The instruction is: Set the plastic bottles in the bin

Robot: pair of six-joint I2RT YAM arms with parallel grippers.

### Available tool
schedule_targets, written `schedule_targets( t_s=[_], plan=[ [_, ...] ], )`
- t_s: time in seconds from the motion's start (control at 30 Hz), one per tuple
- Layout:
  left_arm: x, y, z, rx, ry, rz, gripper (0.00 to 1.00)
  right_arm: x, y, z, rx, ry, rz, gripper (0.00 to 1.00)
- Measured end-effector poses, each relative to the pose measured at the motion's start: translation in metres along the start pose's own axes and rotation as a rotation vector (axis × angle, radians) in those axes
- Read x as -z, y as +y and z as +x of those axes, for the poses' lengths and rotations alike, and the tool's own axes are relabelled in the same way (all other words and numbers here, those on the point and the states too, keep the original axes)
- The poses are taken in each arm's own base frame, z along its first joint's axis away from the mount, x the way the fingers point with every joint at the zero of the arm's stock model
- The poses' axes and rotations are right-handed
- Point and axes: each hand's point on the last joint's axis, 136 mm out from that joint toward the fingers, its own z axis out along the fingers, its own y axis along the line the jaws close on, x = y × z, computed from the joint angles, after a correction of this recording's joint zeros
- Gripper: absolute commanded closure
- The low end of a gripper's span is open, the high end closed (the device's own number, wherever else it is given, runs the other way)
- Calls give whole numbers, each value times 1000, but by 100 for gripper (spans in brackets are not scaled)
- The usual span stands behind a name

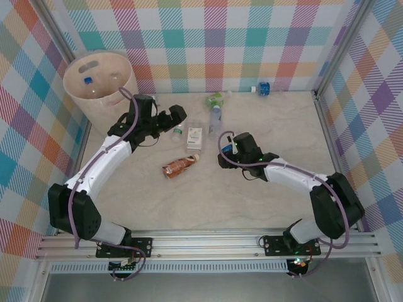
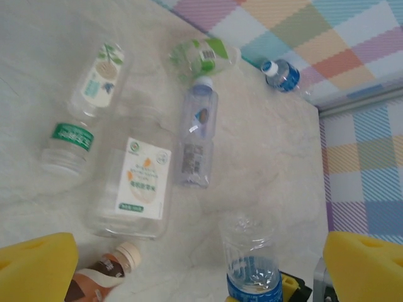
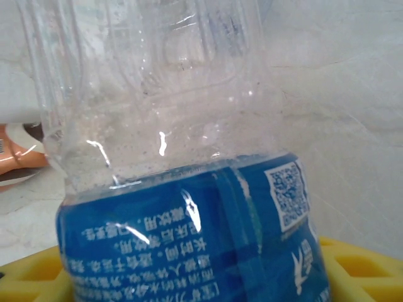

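My right gripper [image 1: 230, 143] is shut on a clear plastic bottle with a blue label [image 3: 189, 239] [image 2: 253, 264], with yellow fingers [image 3: 359, 264] on both sides of it. My left gripper [image 1: 177, 117] [image 2: 201, 274] hangs open over several loose bottles. These are a big square one with a white label [image 2: 138, 179] [image 1: 194, 136], a slim one with a pale cap [image 2: 198, 129] [image 1: 216, 117], a green-banded one [image 2: 69, 135], a crushed green one [image 2: 201, 56] [image 1: 216, 99] and a brown one [image 2: 101, 277] [image 1: 181, 165]. The beige bin [image 1: 101, 110] stands at the far left with bottles inside.
A small blue bottle [image 1: 262, 88] [image 2: 282, 74] lies against the checked back wall. Metal frame posts [image 1: 327, 107] edge the table on both sides. Open tabletop [image 1: 208, 201] lies between the two arms, toward the near edge.
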Motion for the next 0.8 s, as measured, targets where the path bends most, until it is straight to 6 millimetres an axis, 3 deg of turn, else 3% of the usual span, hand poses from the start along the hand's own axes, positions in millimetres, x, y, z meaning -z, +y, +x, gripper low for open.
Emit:
schedule_targets(
  t_s=[0.3, 0.53, 0.8],
  plan=[
    [-22, -44, 67, -35, 130, 183, 0, 25, 8, -12, -40, -106, -48, 52],
    [-38, -75, 99, -56, 184, 279, 0, 33, 16, -25, -87, -155, -93, 52],
    [-63, -83, 133, -63, 271, 288, 0, 46, 34, -38, -130, -213, -204, 52]
  ],
)
